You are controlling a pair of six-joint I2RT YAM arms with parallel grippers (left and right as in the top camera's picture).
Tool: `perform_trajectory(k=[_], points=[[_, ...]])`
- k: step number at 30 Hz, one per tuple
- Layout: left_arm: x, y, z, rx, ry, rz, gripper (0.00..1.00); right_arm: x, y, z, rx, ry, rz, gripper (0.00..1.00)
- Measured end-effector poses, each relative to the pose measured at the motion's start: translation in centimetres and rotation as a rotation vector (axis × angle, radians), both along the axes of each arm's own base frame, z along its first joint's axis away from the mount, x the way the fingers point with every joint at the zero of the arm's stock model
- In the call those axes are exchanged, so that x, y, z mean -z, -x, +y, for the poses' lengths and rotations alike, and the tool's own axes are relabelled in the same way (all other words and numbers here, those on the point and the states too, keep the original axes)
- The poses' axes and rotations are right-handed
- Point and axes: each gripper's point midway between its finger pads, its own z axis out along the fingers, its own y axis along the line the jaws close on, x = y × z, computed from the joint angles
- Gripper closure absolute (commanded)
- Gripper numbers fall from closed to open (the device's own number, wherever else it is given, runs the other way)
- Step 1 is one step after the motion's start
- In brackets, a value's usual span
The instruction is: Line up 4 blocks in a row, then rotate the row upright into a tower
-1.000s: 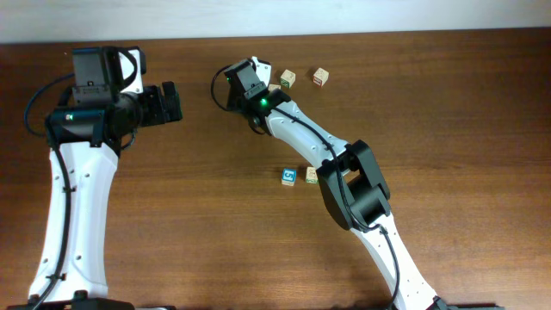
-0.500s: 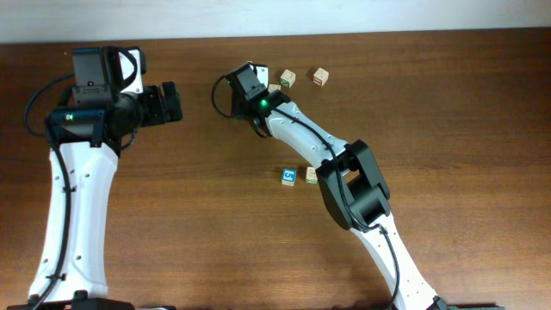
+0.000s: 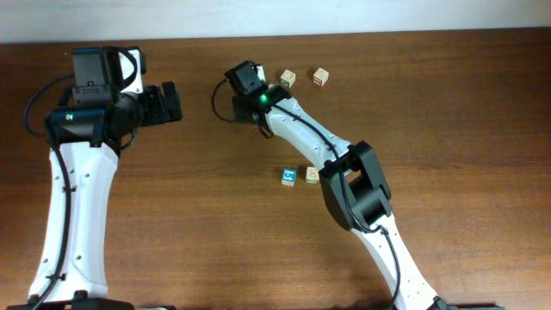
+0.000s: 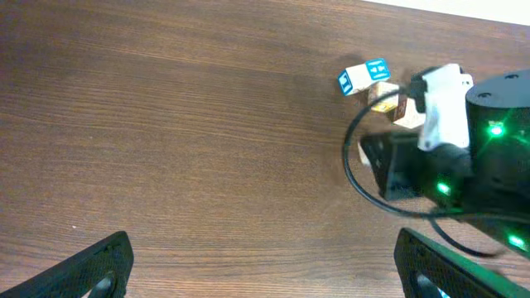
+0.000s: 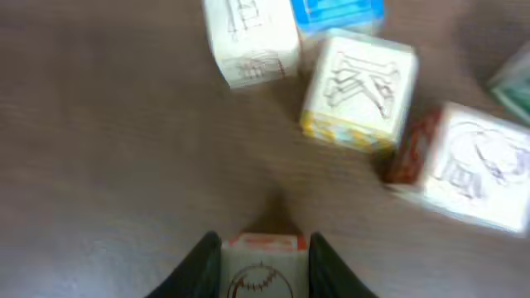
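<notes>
Wooden table (image 3: 448, 129) bears scattered blocks (image 3: 320, 77).

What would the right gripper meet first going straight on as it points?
Probably the bare table top just below the right gripper; the K-printed cube sits just beside that line. Depth is unclear.

Overhead: straight down, whole desk (image 3: 448, 103).
Left wrist: low, facing the right arm (image 4: 472, 157).
Right wrist: close, angled down, orange-topped cube (image 5: 263, 269) nearest.
Shared by wrists: blue cube (image 4: 364, 77).
</notes>
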Motion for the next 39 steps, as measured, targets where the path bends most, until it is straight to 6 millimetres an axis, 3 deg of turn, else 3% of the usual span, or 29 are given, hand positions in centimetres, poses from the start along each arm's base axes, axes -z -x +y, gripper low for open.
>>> perform_trajectory(k=[2,5,7,8,13,19,23,30,32,34,36,39], points=[[0.0,0.0,0.0,0.0,0.0,0.0,0.01,-1.3,2.9,-1.4,-0.012,0.053,0.118,0.73],[0.0,0.0,0.0,0.0,0.0,-0.002,0.01,-7.3,7.3,-2.8,-0.049,0.048,0.243,0.73],[0.0,0.0,0.0,0.0,0.0,-0.002,0.01,-9.5,10.5,-3.9,-0.063,0.056,0.336,0.73],[0.0,0.0,0.0,0.0,0.0,-0.001,0.01,-9.4,11.8,-4.3,-0.068,0.065,0.387,0.73],[0.0,0.0,0.0,0.0,0.0,0.0,0.01,-3.9,16.1,-4.5,-0.073,0.135,0.557,0.73],[0.0,0.0,0.0,0.0,0.0,-0.001,0.01,0.8,16.6,-3.7,-0.038,0.112,0.555,0.72],[0.0,0.0,0.0,0.0,0.0,0.0,0.01,1.0,16.5,-3.9,-0.013,0.115,0.552,0.58],[0.0,0.0,0.0,0.0,0.0,0.0,0.01,0.5,16.6,-3.9,-0.007,0.115,0.561,0.56],[0.0,0.0,0.0,0.0,0.0,-0.001,0.01,-1.8,16.1,-3.6,-0.033,0.114,0.547,0.72],[0.0,0.0,0.0,0.0,0.0,-0.001,0.01,-3.8,16.2,-3.4,-0.054,0.117,0.549,0.96],[0.0,0.0,0.0,0.0,0.0,-0.001,0.01,-4.2,16.8,-3.3,-0.068,0.116,0.574,0.96],[0.0,0.0,0.0,0.0,0.0,0.0,0.01,-2.9,19.0,-2.8,-0.099,0.135,0.634,0.96]])
